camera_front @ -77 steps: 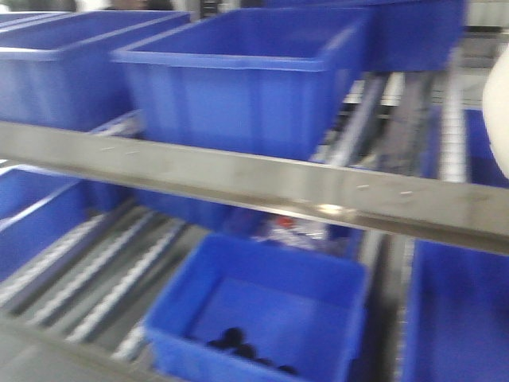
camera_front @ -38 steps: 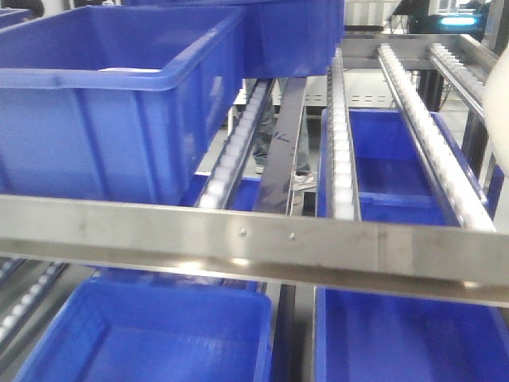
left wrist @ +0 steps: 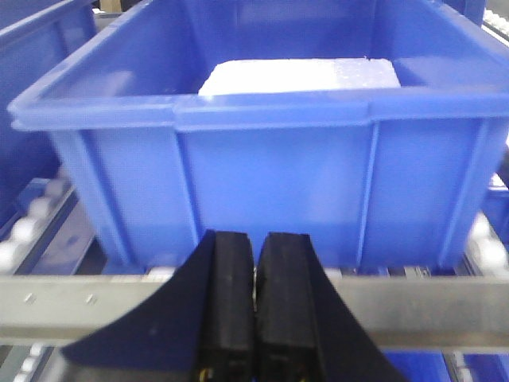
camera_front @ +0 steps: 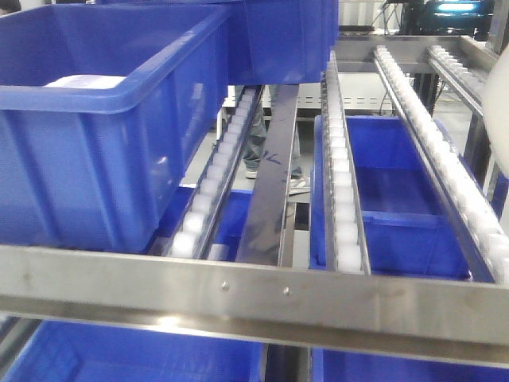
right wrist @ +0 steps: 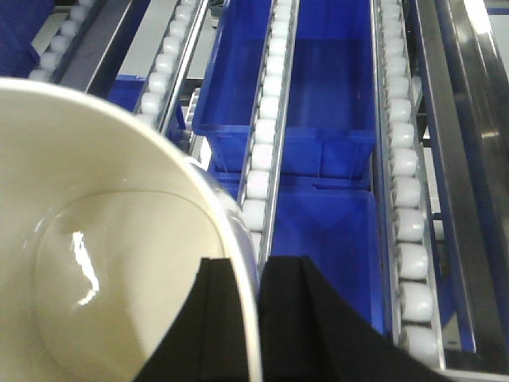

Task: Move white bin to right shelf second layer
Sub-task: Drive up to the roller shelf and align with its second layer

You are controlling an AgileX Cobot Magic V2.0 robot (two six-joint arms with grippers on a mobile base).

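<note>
Right pincer (right wrist: 242,318): you see it pinching white bin (right wrist: 103,239) wall, lower left | left pincer (left wrist: 254,294): pressed together, lower centre, before blue crate (left wrist: 270,175).

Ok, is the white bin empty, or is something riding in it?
Empty as far as shown: the right wrist view looks into the white bin and shows only bare glossy floor. The right gripper pinches its rim.

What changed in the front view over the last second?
The view swung right along the rack, then closer: the big blue crate now fills the left, open roller lanes ahead. The white bin stays at the right edge; the right gripper grips its rim.
</note>
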